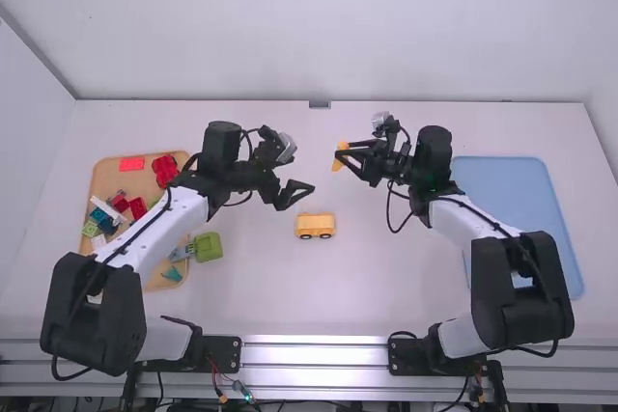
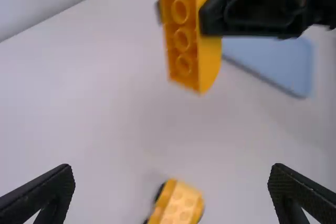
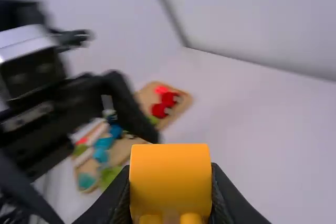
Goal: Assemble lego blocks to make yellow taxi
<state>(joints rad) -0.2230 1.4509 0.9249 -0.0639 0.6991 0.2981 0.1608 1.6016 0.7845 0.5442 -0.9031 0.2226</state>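
The assembly seems to be about midway. On the desk [image 1: 386,287] there is a small yellow car base [image 1: 315,226] with dark wheels, near the middle between the two arms, with bare studs on its top. The right end effector [image 3: 170,187] is grasping a yellow block [image 2: 184,56], which is held up in the air beyond the base. The left end effector [image 1: 296,198] is released, its fingers wide apart with nothing between them. What is left, in my judgement, is to put this block on the base and press it; whether more pieces must follow, one cannot tell.

About direction: the base stands on its wheels, and its long axis goes left to right in the high view, across the desk. Which end is the front is not clear. The held block is tilted on its end, so its long axis is steep. Its hollow underside, with a row of round tubes, is turned toward the left arm and not down. Therefore it probably needs to be turned until this underside faces the studs.
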